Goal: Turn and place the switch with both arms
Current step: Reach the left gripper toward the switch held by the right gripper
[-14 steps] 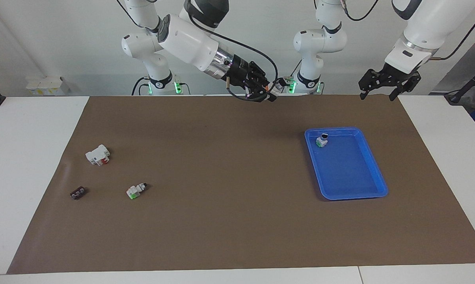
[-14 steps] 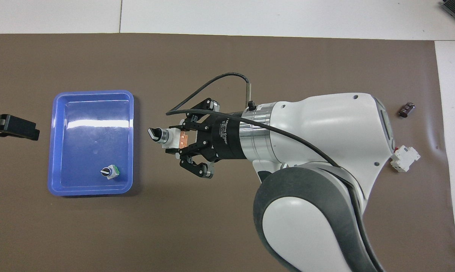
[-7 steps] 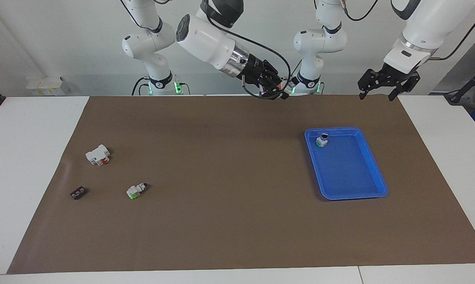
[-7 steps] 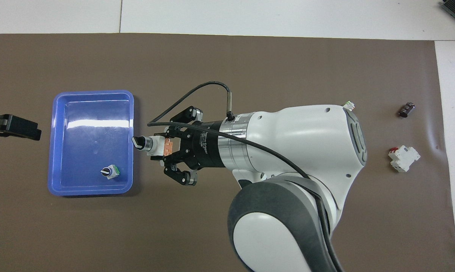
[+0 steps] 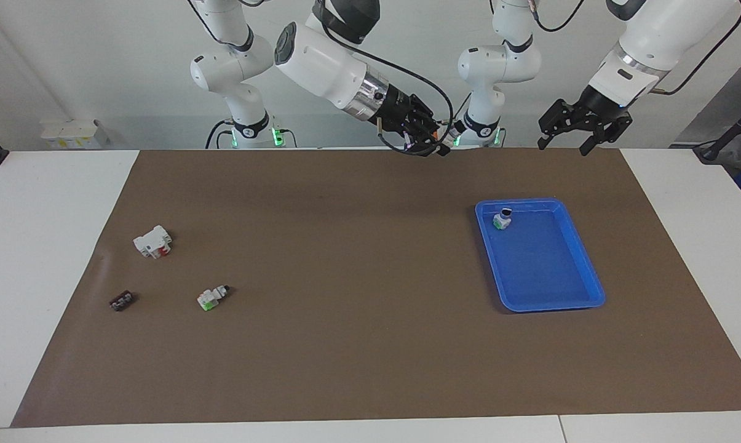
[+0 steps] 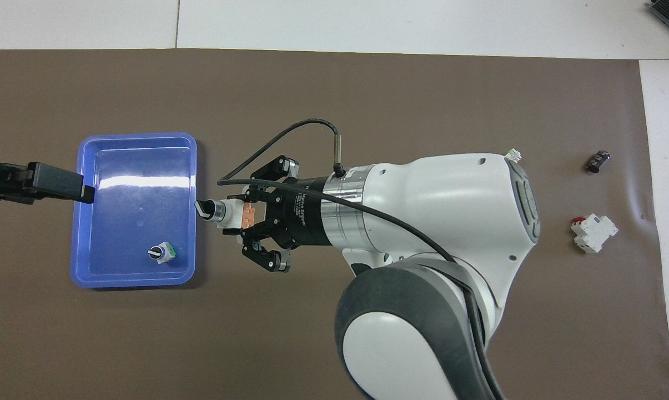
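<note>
My right gripper [image 5: 433,138] [image 6: 241,215] is shut on the switch [image 5: 446,136] [image 6: 223,211], a small white body with an orange band. It holds the switch high in the air, lying level, over the mat just beside the blue tray [image 5: 591,271] [image 6: 134,136]. The black knob tip points toward the left arm's end. My left gripper [image 5: 564,146] [image 6: 83,192] is open and empty. It hangs raised over the tray's edge at the left arm's end and points almost straight down, a tray's width away from the switch.
A green-banded switch [image 5: 502,219] [image 6: 161,253] stands in the tray's corner near the robots. Toward the right arm's end the mat bears another green-banded switch [image 5: 210,298] [image 6: 513,154], a white block with a red part [image 5: 153,242] [image 6: 592,233] and a small black part [image 5: 122,301] [image 6: 598,161].
The right gripper carried the switch toward the tray, then held still. The left gripper moved in over the tray's edge, toward the switch.
</note>
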{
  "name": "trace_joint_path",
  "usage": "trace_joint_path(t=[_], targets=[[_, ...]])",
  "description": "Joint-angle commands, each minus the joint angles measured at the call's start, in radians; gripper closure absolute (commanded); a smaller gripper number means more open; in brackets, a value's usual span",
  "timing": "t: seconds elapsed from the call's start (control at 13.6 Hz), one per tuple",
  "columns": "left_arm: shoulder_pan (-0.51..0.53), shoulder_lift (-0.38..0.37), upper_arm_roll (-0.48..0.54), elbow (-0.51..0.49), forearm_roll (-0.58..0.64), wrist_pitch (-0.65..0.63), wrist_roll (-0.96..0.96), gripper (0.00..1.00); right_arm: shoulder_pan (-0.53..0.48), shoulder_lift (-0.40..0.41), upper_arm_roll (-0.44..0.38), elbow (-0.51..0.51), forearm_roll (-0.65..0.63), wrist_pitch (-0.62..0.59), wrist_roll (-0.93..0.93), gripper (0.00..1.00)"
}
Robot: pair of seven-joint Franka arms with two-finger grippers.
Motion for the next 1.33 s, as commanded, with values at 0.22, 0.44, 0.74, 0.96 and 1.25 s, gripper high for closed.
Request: trace_joint_path(t=[0.22, 0.44, 0.74, 0.96, 1.25], targets=[[-0.005, -0.009, -0.012, -0.002, -0.27, 0.002, -0.404, 0.0, -0.007, 0.012, 0.0, 0.02, -0.016, -0.005, -0.018, 1.0], [-0.008, -0.006, -0.046, 0.004, -0.33, 0.007, -0.59, 0.0, -0.007, 0.012, 0.0, 0.02, -0.016, -0.005, -0.018, 1.0], [-0.006, -0.003, -0.104, 0.009, -0.361, 0.028, -0.8, 0.37, -0.007, 0.012, 0.0, 0.02, -0.016, -0.003, -0.018, 1.0], [-0.008, 0.001, -0.114, 0.009, -0.424, 0.083, -0.9, 0.68, -0.007, 0.012, 0.0, 0.02, -0.016, -0.003, -0.018, 1.0], [-0.009, -0.008, -0.153, -0.005, -0.41, 0.094, -0.894, 0.68, -0.007, 0.012, 0.0, 0.02, -0.016, -0.003, -0.018, 1.0]])
